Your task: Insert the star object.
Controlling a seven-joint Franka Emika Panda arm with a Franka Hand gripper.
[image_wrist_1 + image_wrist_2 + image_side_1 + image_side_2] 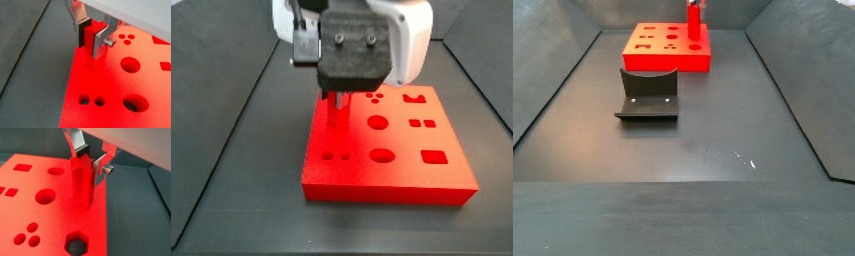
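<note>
The star object (pixel 89 47) is a bright red peg with a star-shaped top (pixel 81 183). It stands upright near one edge of the big red block (pixel 100 117). Its lower end meets the block's surface, and I cannot tell how deep it sits. My gripper (pixel 90 51) is shut on the peg's upper part, with one silver finger (pixel 100 168) on each side. In a side view the gripper (pixel 338 98) hangs over the block's (pixel 385 175) far left part, with the peg (pixel 337 108) below it. In a side view the peg (pixel 692 22) stands at the block's (pixel 653 55) right end.
The block has round, square and other shaped holes (pixel 135 102) across its top. The fixture (pixel 648 95) stands on the dark floor in front of the block. Dark walls (pixel 553 70) enclose the floor on both sides.
</note>
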